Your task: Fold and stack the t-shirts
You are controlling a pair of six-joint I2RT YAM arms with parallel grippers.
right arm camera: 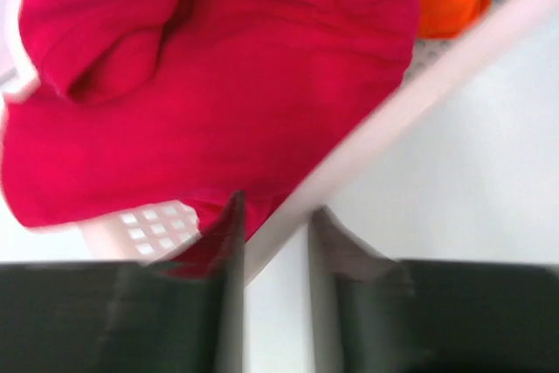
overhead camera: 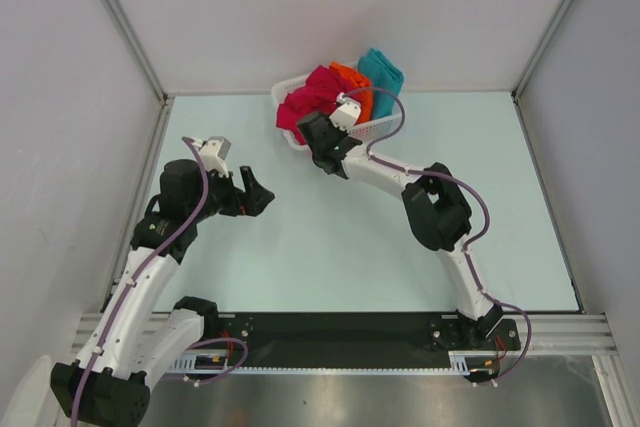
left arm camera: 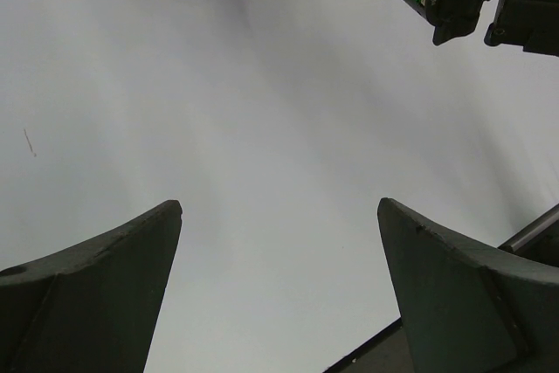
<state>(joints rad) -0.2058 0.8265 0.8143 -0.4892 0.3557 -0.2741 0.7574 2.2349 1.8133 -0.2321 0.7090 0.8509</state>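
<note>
Your right gripper [right arm camera: 275,216] is nearly closed at the basket [right arm camera: 402,98] rim, red shirt [right arm camera: 218,85] just ahead, touching one finger; grip unclear. Your left gripper [left arm camera: 279,207] gapes wide, empty.

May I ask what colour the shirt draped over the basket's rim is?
The shirt is crimson red, shown best in the right wrist view.

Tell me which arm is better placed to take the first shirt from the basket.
Right. The right gripper is at the basket's near rim, beside the red shirt draped over it. The left gripper hangs open above the table, away from the basket.
</note>
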